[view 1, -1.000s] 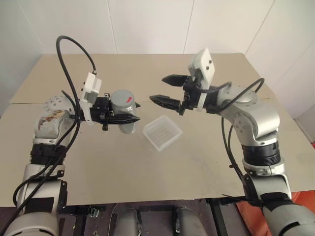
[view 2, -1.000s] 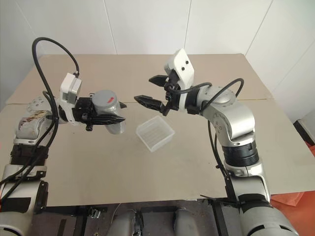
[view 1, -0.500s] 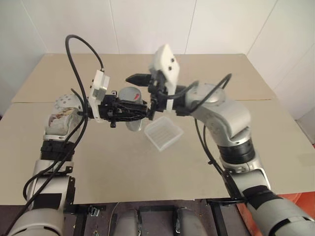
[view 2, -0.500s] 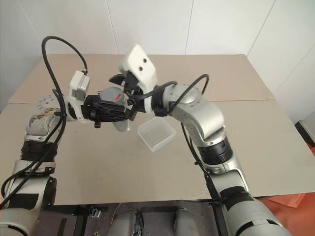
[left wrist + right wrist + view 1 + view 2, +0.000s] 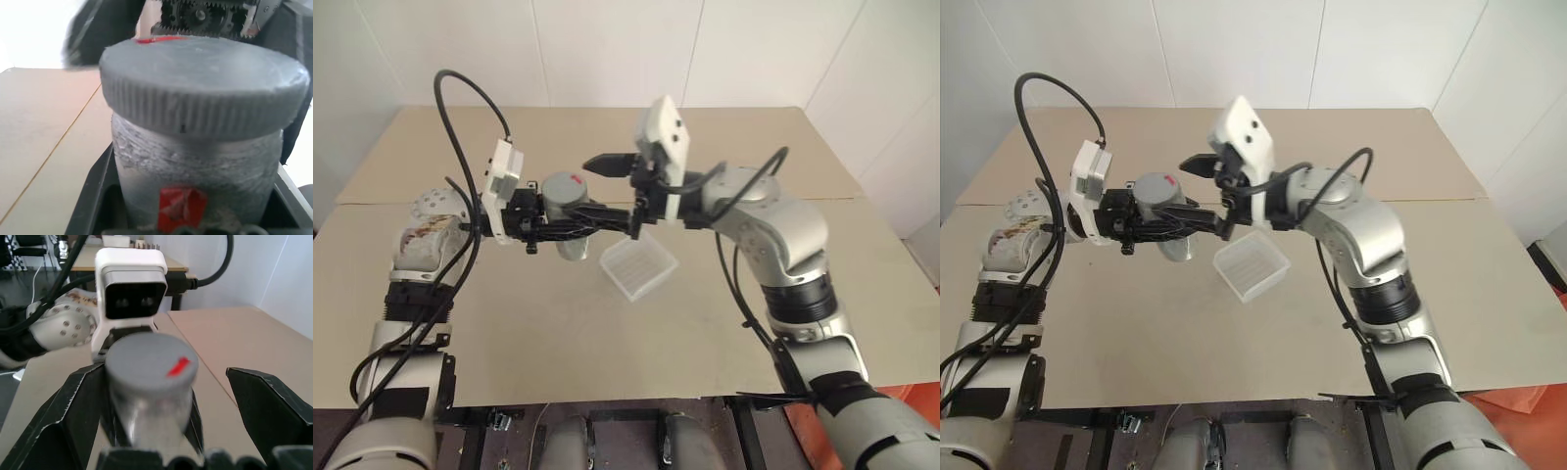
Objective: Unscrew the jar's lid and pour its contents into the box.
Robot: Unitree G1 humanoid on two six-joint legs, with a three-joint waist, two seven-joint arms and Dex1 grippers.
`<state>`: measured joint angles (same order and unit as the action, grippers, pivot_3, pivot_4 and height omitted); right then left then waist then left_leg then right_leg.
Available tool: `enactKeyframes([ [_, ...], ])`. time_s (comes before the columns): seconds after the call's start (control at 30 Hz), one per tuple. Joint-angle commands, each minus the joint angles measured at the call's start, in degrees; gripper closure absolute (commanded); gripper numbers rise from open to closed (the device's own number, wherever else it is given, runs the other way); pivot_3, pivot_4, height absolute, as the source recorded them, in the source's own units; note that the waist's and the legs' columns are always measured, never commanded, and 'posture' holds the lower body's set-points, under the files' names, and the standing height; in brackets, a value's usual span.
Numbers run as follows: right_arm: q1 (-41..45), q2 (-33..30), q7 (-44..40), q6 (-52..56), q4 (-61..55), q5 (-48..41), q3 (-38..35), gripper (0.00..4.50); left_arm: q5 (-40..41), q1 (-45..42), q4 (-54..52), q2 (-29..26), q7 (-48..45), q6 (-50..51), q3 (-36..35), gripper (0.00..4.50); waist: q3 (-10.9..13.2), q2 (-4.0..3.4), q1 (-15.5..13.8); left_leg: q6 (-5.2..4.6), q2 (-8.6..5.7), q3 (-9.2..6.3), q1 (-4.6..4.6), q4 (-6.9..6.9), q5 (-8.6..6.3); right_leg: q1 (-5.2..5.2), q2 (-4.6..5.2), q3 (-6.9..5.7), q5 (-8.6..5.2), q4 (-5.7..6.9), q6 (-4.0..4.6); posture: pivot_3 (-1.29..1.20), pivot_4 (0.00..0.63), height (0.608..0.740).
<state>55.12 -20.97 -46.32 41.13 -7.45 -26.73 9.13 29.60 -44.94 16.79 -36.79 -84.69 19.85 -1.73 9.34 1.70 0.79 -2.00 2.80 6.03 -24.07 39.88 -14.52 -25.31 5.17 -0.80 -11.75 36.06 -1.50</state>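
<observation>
My left gripper point(image 5: 572, 221) is shut on the jar point(image 5: 570, 235), holding it upright above the table. In the left wrist view the silvery jar point(image 5: 195, 171) sits between the black fingers. The grey lid point(image 5: 563, 188) with its red mark is screwed on top. My right gripper point(image 5: 605, 186) stands open, level and pointing at the lid from the right. In the right wrist view its fingers point(image 5: 63, 416) flank the lid point(image 5: 151, 364) without touching it. The clear square box point(image 5: 639, 265) lies on the table just right of the jar, below the right gripper. The contents are hidden.
The beige table point(image 5: 754, 323) has a seam running across its middle and open surface on every side of the box. White walls stand behind its far edge. A black cable point(image 5: 470, 108) loops above the left arm.
My right gripper has swung left from over the box to the jar's lid, still open. The left gripper has kept its hold on the jar in about the same place.
</observation>
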Motion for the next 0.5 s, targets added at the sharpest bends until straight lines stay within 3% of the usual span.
enactKeyframes([
  [0.03, -0.12, -2.34, -1.74, -2.83, -1.15, -0.92, -4.20, 0.04, 1.62, 0.02, -2.79, -1.19, -1.26, -0.17, -1.76, 2.58, 0.00, 0.00, -0.05, 0.00, 0.00, 0.00, 0.00, 0.00, 0.00, 0.00, 0.00, 0.00, 0.00, 0.00, 0.00, 0.00, 0.150, 0.740],
  [0.27, -1.00, -0.52, -5.04, -4.07, -5.17, -2.88, -2.25, 0.04, 1.15, -1.40, -1.90, 0.25, -0.59, -0.68, -1.15, 2.58, 0.00, 0.00, 0.19, 0.00, 0.01, 0.00, 0.00, -0.01, 0.00, -0.03, -0.02, 0.01, 0.00, 0.02, 0.00, 0.00, 0.150, 0.740],
  [0.5, 3.09, 7.20, 0.48, -3.60, -1.02, 0.65, 1.11, 0.04, 0.53, -2.69, -1.23, 1.89, -0.64, -1.08, -0.54, 2.58, 0.00, 0.00, 0.10, 0.02, 0.01, 0.00, 0.01, 0.01, 0.01, -0.02, -0.02, 0.01, 0.00, 0.04, 0.00, 0.00, 0.150, 0.740],
])
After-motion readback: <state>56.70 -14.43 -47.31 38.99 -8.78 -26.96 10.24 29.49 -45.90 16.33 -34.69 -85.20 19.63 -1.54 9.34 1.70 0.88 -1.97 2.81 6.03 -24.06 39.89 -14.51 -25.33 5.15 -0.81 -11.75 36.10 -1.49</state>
